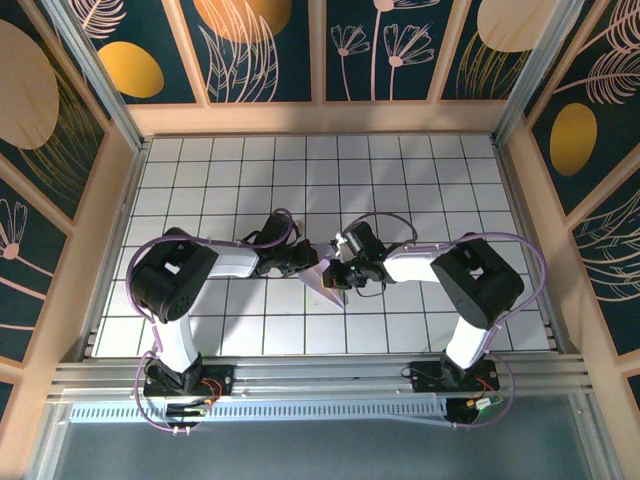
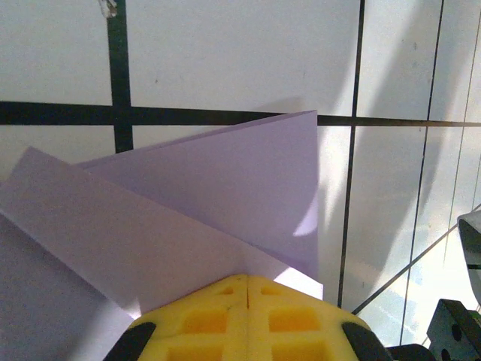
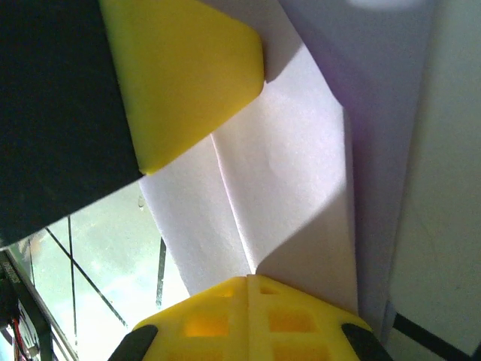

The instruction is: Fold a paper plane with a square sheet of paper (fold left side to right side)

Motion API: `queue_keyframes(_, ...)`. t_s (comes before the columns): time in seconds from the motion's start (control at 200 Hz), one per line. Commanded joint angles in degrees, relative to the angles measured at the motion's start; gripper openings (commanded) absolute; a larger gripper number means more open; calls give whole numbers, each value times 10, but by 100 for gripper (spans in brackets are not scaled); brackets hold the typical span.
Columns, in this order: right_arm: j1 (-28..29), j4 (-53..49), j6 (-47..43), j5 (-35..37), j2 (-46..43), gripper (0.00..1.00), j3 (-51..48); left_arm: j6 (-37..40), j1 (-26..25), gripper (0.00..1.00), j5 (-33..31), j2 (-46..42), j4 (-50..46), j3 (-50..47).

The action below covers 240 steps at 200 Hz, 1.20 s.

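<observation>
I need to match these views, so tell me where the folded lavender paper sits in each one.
Top external: folded lavender paper near the middle of the white grid table.
Left wrist: paper fills lower left and centre, above the yellow left end effector.
Right wrist: paper runs down the middle, above the right end effector.
Shared landmark: the table's black grid lines.

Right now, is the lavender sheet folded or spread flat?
Folded: the lavender sheet shows overlapping layers with slanted edges; the right wrist view shows a crease.

Overhead camera from behind, steeply down on the table [image 1: 400, 180]; both wrist cameras close on the same paper [image 2: 225, 195].
</observation>
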Motion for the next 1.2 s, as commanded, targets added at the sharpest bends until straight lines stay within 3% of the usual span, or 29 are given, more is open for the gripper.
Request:
queue_keyframes(0.0, 9, -92, 10, -6, -4, 0, -33, -1, 4, 2, -45, 17, -57, -4)
queue_keyframes(1.196, 25, -126, 27, 5, -70, 0, -102, 1, 4, 2, -50, 23, -65, 3)
